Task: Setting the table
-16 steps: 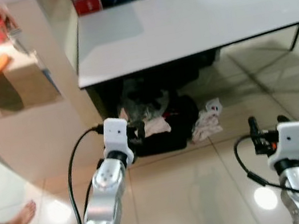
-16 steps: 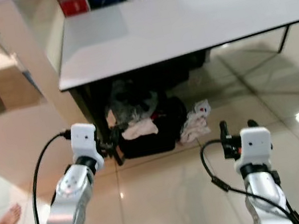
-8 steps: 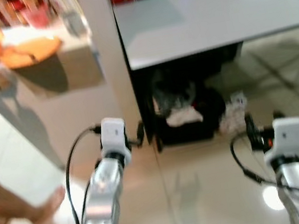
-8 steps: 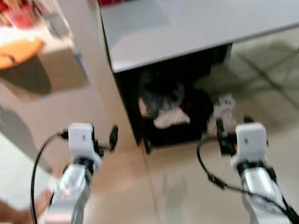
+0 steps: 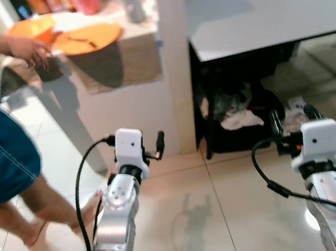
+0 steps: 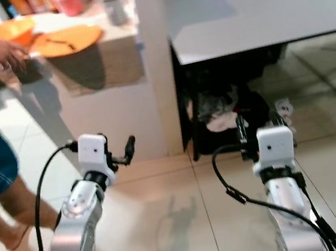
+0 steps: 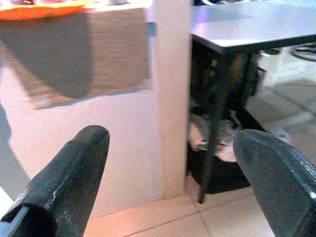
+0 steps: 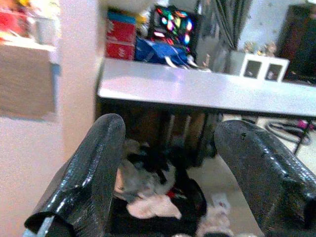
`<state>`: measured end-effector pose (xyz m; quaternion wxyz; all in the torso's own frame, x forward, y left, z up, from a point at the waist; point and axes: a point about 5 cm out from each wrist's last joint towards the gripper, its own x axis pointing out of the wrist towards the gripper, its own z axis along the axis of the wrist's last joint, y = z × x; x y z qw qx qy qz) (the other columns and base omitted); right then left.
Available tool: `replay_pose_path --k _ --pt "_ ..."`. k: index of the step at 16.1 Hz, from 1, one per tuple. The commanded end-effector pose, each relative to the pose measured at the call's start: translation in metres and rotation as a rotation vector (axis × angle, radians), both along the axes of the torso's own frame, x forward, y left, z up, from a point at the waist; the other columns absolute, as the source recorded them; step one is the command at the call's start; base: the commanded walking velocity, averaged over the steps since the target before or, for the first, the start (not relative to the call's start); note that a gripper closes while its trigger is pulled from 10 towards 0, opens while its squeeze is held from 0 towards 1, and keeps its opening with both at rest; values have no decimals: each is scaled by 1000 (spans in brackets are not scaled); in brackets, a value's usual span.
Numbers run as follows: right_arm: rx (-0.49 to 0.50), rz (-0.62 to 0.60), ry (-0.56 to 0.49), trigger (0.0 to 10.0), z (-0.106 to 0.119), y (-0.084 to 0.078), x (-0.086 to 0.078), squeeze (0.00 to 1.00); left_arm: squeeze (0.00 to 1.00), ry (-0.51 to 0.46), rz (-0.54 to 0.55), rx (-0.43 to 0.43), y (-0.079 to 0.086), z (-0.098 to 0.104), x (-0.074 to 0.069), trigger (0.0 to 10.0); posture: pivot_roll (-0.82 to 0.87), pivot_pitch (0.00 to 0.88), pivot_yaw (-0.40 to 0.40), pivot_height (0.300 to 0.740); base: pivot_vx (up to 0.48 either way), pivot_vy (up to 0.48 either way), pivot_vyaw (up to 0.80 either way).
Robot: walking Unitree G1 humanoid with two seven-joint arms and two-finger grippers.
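— What's the robot made of, up close?
— Two silver arms, each capped with a white boxy wrist block. A black cable loops off the left arm and another curls off the right arm.
— And the tips?
— The left gripper and right gripper each carry two long black fingers — rounded, glossy, faintly textured.

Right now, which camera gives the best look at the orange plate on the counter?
The left eye view: the orange plate lies whole on the counter. The right eye view shows it nearly as well; the left wrist view catches just its rim, and the right wrist view misses it.
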<state>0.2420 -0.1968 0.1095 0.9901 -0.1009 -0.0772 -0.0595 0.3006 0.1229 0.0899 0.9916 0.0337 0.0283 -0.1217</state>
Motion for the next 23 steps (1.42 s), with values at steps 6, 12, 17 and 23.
replay_pose_path --k 6,12,17,23 --pt "13 52 17 10000 1 2 6 0 0 -13 94 -31 22 7 4 10000 -56 0 40 723 0 0 0" --pt "6 69 -26 10000 6 5 11 0 0 -78 76 -34 14 25 13 10000 -40 0 54 723 240 0 0" --pt "28 70 12 10000 -1 11 19 0 0 -114 85 -18 13 34 15 10000 -8 0 46 723 480 0 0" --pt "12 94 49 10000 -11 15 18 0 0 -110 93 -16 11 32 14 10000 -7 0 30 723 466 0 84"
